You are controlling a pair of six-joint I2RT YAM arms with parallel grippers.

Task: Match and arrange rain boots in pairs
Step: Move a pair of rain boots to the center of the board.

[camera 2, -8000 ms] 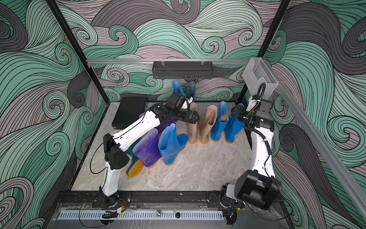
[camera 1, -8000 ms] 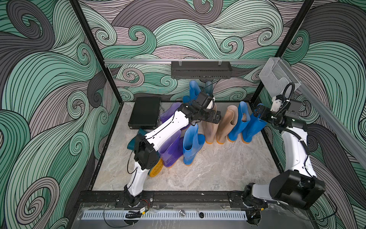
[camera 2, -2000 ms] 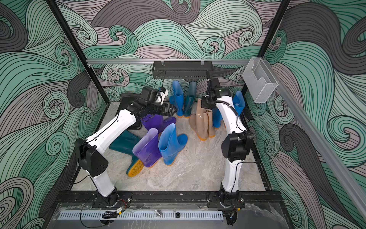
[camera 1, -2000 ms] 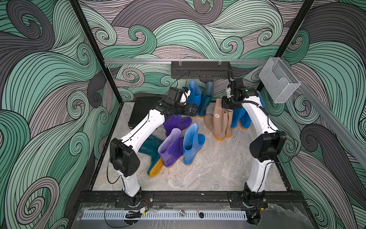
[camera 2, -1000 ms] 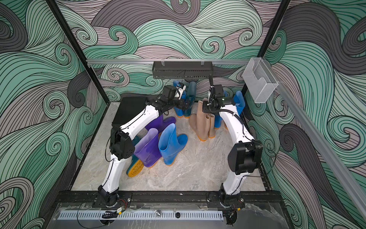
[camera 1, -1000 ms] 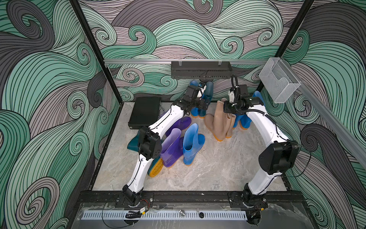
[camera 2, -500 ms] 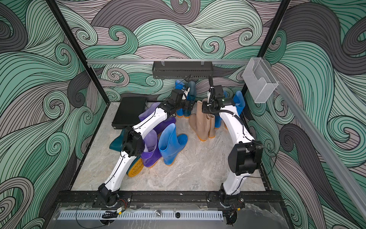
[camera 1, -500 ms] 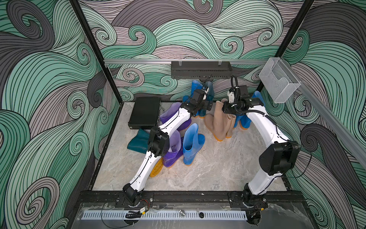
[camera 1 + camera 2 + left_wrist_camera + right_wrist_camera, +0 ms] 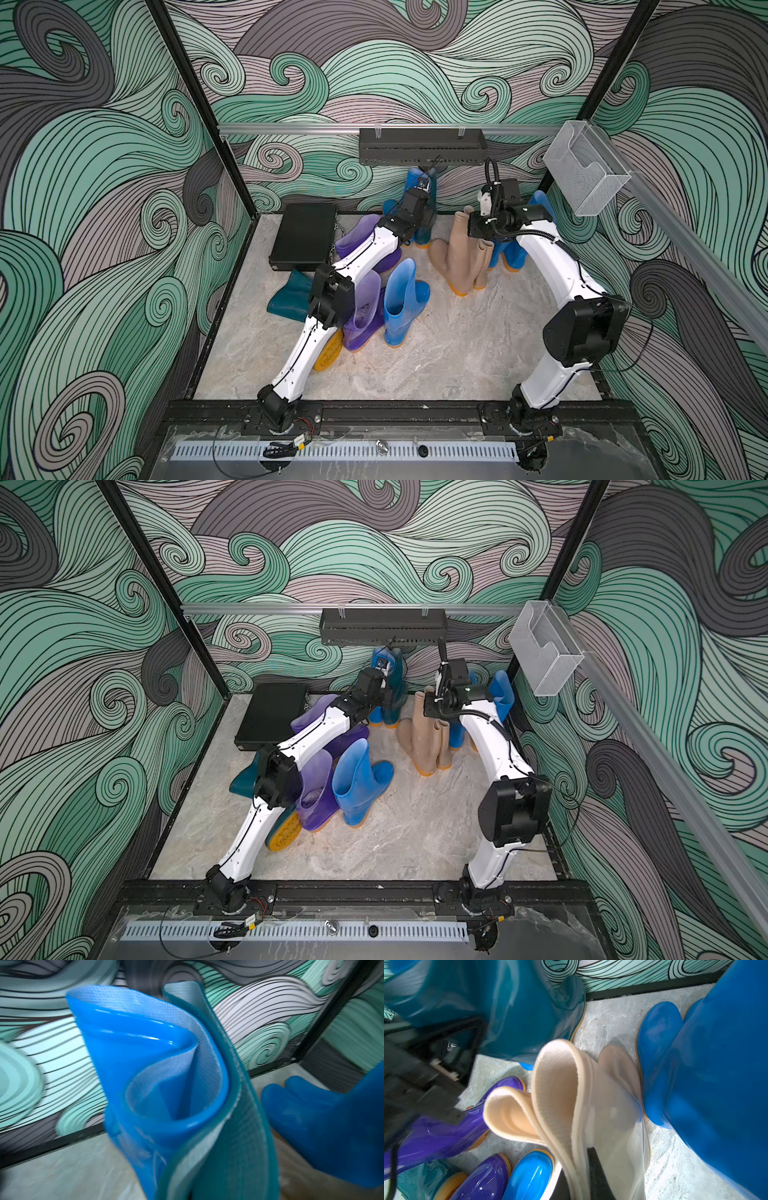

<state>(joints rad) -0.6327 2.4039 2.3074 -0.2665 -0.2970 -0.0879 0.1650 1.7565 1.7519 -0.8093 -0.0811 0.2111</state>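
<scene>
Both claws pinch cuffs. Your left claw [image 9: 390, 676] grips a blue boot [image 9: 128, 1053]; your right claw [image 9: 577, 1178] grips a beige boot [image 9: 560, 1076].

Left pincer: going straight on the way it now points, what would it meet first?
Most likely the bright blue boot: its folded cuff sits dead ahead in the left wrist view, pressed against the dark teal boot. How close is unclear.

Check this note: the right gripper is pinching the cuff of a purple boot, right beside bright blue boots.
Not quite. The right gripper is pinching the cuff of a beige boot, not a purple one. The right wrist view shows it clamped on the beige cuff. The rest holds: that boot is right beside bright blue boots.
</scene>
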